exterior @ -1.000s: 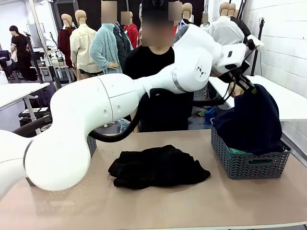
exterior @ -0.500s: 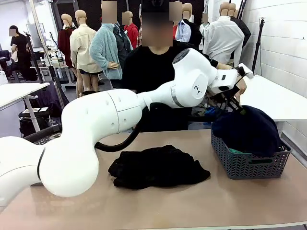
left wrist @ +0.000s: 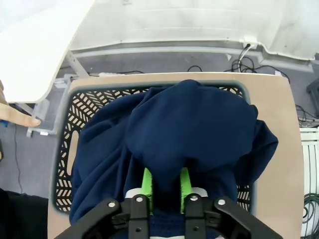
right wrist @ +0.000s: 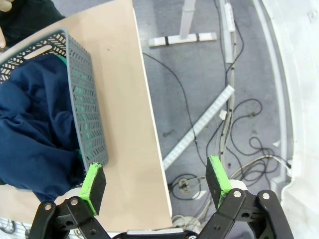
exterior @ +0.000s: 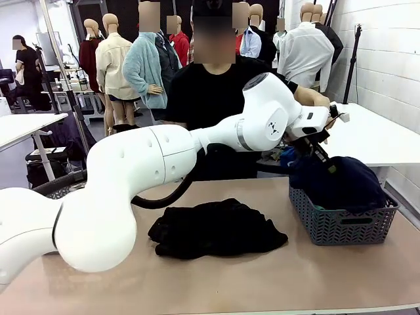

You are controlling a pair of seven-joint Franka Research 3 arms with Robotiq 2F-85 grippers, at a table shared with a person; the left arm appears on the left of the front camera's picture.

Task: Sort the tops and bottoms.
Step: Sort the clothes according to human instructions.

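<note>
The dark navy blue shirt [exterior: 341, 184] lies heaped in the grey basket [exterior: 341, 226] at the table's right. My left gripper [exterior: 321, 156] reaches across and sits low on the shirt. In the left wrist view its green pads [left wrist: 147, 183] stand narrowly apart with a fold of the navy shirt [left wrist: 189, 129] pinched between them. A strip of the green shirt [exterior: 323, 207] shows under the navy one. A crumpled black garment [exterior: 216, 230], seemingly the bottoms, lies mid-table. My right gripper [right wrist: 154, 166] is open and holds nothing, beside the basket [right wrist: 84, 104] at the table's edge.
A person in a black T-shirt stands at the far side, one hand [exterior: 328, 117] near the basket's back rim. Beyond the table's right edge lie floor cables [right wrist: 239, 114]. A white table [exterior: 380, 134] stands behind the basket.
The left arm has come down with the navy shirt. The shirt hung tall above the basket a second ago and now sits settled inside it. The right gripper has not changed.
</note>
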